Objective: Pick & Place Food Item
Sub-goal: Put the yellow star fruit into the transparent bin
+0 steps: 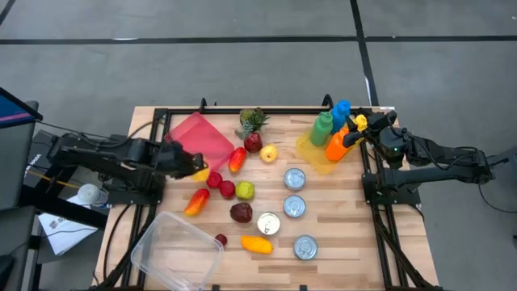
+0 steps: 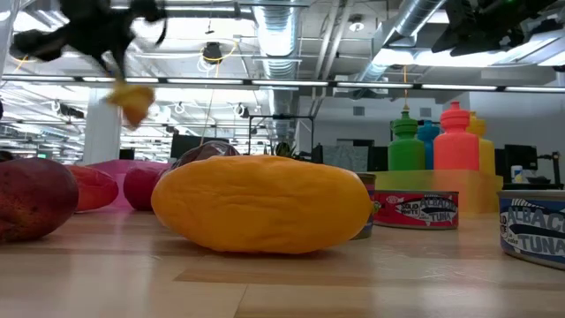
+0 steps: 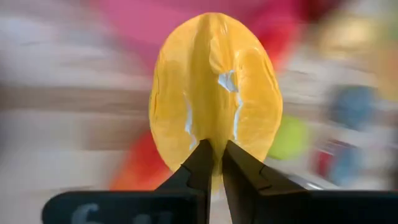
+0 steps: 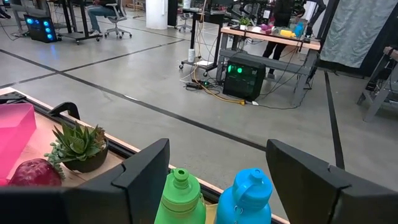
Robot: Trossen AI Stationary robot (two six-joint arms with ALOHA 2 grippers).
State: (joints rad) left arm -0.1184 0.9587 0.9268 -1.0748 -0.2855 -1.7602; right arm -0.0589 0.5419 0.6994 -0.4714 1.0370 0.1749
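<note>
Table space beside the pink container is overhung by the left gripper, whose fingers are pinched on a star fruit lifted clear; the right gripper is held spread above the bottles.

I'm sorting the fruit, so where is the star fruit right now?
The star fruit is off the table, pinched in the left gripper; in the high view it hangs on the left side, beside the pink container and above the red fruits.
</note>
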